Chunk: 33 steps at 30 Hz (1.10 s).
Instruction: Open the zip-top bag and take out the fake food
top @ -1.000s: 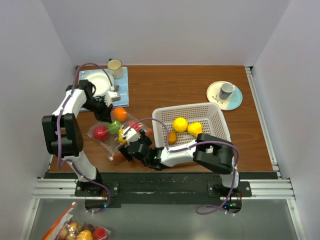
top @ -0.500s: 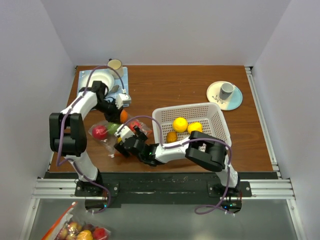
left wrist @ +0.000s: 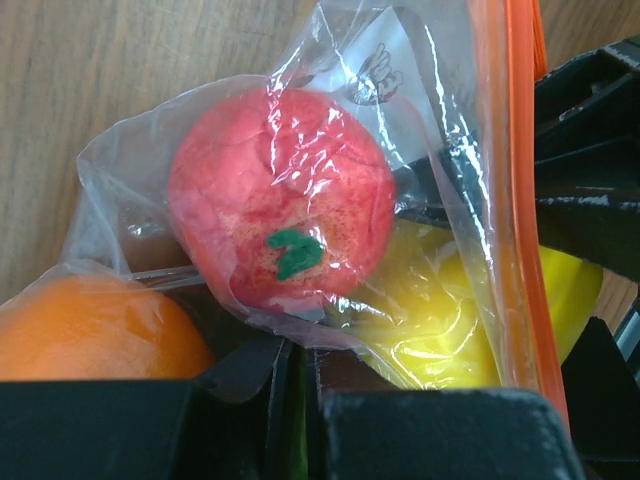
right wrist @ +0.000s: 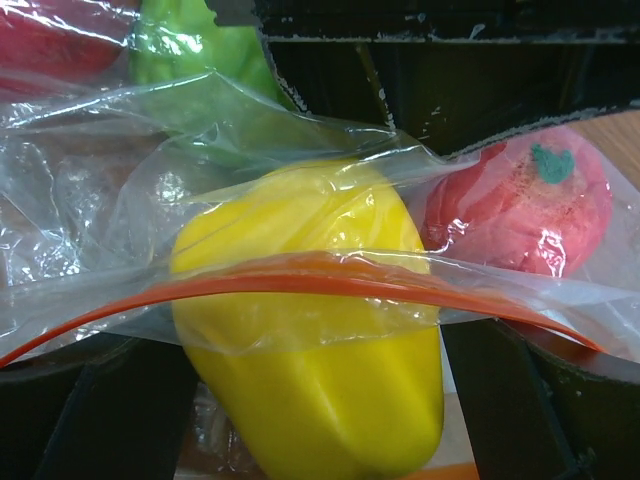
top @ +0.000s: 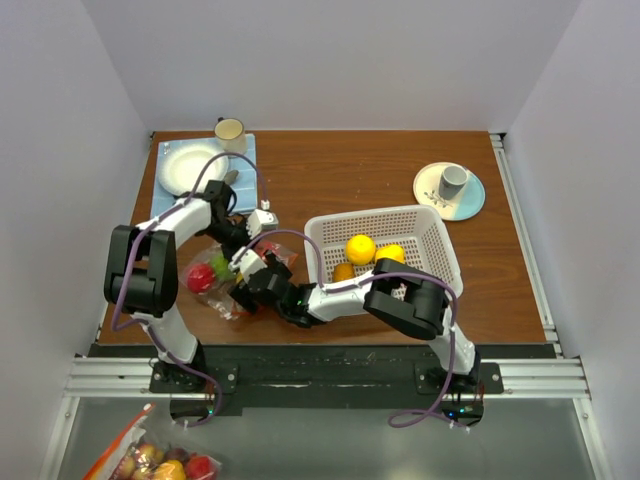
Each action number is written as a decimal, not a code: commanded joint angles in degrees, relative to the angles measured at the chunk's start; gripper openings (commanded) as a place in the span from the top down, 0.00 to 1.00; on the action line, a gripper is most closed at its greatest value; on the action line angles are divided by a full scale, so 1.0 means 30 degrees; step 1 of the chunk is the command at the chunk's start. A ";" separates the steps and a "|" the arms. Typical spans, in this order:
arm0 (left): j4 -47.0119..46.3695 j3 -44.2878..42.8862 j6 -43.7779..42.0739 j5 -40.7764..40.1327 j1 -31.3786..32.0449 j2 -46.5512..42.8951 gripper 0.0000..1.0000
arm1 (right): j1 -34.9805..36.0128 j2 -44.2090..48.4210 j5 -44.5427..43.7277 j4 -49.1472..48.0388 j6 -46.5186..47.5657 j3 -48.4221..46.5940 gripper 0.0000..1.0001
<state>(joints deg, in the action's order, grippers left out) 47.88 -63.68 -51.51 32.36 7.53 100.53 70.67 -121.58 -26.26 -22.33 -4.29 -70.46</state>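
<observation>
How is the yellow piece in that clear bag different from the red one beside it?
The yellow food is long, smooth and glossy; the red food is round and duller, with a small green mark. The yellow food crosses the orange zip strip and pokes out past it; the red food sits wholly behind plastic. Both lie in the zip-top bag.

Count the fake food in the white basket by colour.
yellow fruit: 2
orange fruit: 1
Total: 3, all inside the white basket
</observation>
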 commanded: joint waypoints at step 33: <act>0.3231 -0.3294 0.0062 0.0468 -0.4761 -0.3514 0.84 | -0.5013 1.2608 -0.4665 0.9141 -0.4925 0.4970 0.43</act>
<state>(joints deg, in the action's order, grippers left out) 56.01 -70.70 -50.06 33.43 -0.47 90.59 56.86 -83.83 -37.21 0.12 -15.35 -55.00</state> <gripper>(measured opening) 0.133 0.717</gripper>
